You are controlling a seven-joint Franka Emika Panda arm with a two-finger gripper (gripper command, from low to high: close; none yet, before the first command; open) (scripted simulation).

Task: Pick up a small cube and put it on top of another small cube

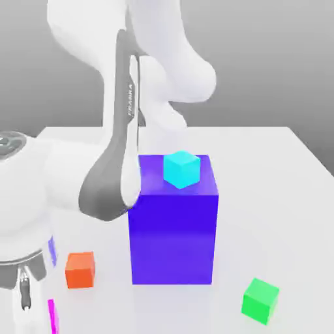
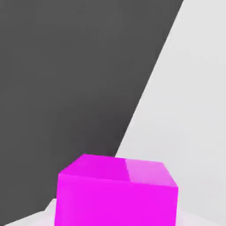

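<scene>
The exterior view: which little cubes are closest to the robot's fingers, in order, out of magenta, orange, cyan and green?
1. Magenta cube, right beside the fingers, at the bottom left.
2. Orange cube, just to their right.
3. Cyan cube, up on the blue block.
4. Green cube, far right.

Light is even, soft and bright. The white table (image 1: 261, 156) shows faint, blurred reflections under the blue block (image 1: 173, 228) and green cube (image 1: 261, 300) rather than hard shadows. The blue block's front shades slightly lighter toward its lower edge. The magenta cube (image 2: 117, 192) carries a paler sheen on its top face. Edges look slightly soft.
</scene>
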